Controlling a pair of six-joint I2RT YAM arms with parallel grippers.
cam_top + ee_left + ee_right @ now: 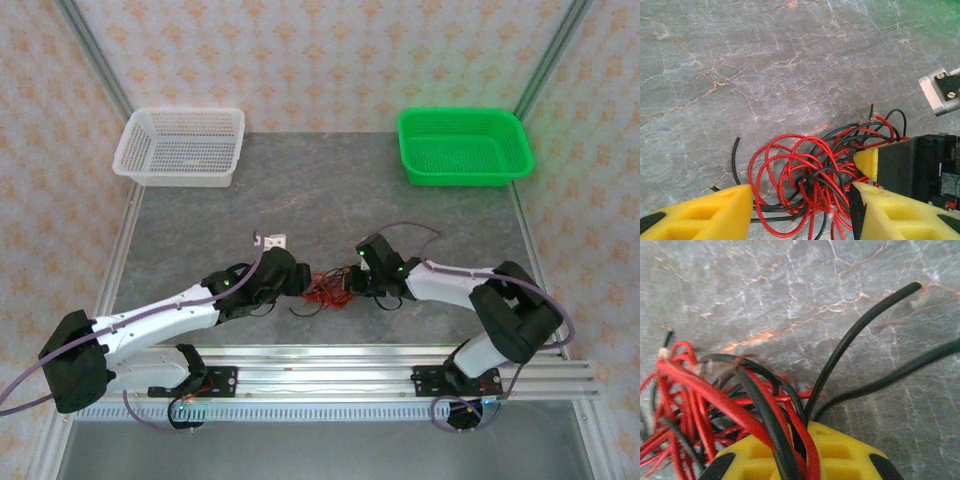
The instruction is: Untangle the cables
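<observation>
The cables point(325, 287) are a small tangle of thin red and black wires on the grey table, between my two grippers. In the left wrist view the cables point(810, 185) lie as red loops crossed by black strands. My left gripper point(800, 210) stands open, one yellow finger on each side of the tangle. My right gripper point(805, 450) is shut on several red and black strands point(775, 410) that run down between its yellow pads. Two black ends point(865, 325) fan out to the right. The right gripper's yellow tip point(867, 162) reaches into the tangle's right side.
A white basket point(182, 147) stands at the back left and a green basket point(463, 146) at the back right. A small metal bracket point(272, 241) is fixed to the left gripper. The aluminium rail point(330, 375) carrying both arm bases runs along the near edge.
</observation>
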